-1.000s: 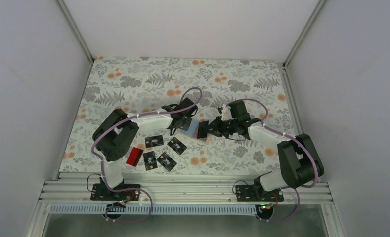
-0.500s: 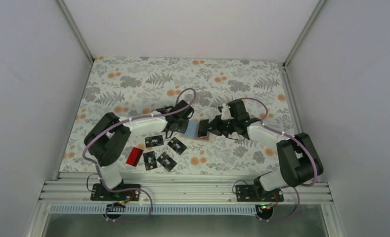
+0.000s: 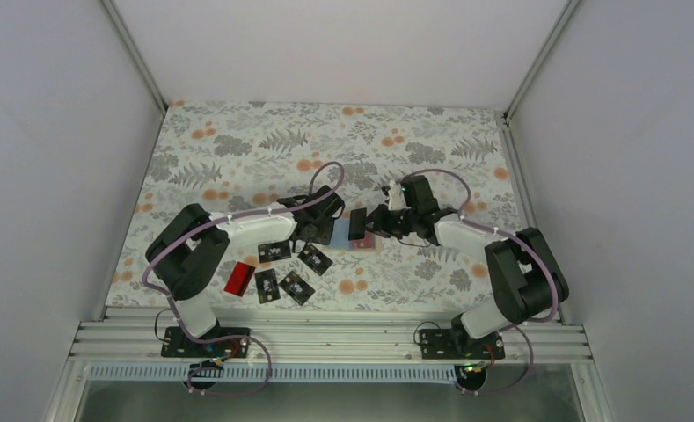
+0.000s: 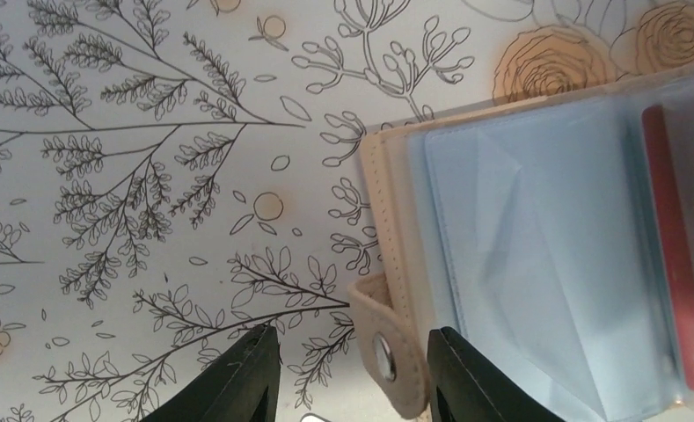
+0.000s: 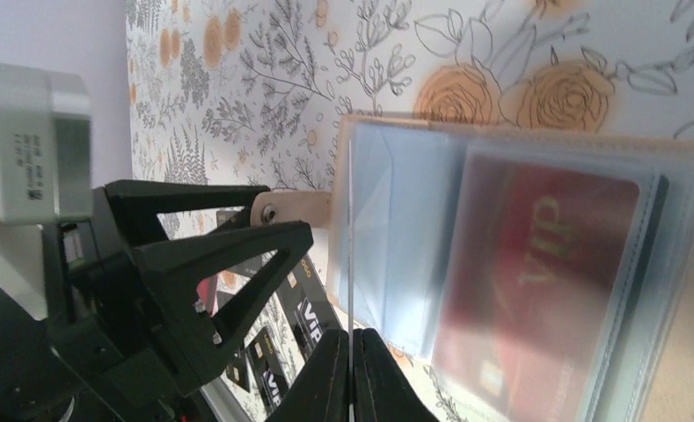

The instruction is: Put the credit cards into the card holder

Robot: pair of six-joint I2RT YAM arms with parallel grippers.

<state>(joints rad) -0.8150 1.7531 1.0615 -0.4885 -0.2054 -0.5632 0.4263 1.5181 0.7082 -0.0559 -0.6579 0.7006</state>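
The card holder [image 3: 367, 243] lies open on the floral table, tan outside, light blue inside; it also shows in the left wrist view [image 4: 536, 255] and the right wrist view [image 5: 396, 220]. A red card [image 5: 536, 272] sits in one of its pockets. My left gripper [image 3: 323, 228] [image 4: 352, 338] is open, its jaws on either side of the holder's snap tab [image 4: 385, 359]. My right gripper [image 3: 374, 224] [image 5: 350, 338] is shut on a black card [image 3: 358, 224], seen edge-on [image 5: 350, 246], held over the holder's blue pockets.
Loose cards lie near the front left of the holder: black ones [image 3: 274, 251], [image 3: 315, 258], [image 3: 266, 286], [image 3: 296, 287] and a red one [image 3: 238, 278]. White walls enclose the table on three sides. Purple cables loop over both arms.
My left gripper has moved level to the holder's left edge. My right gripper has shifted slightly back and left with the black card. The holder now lies flatter.
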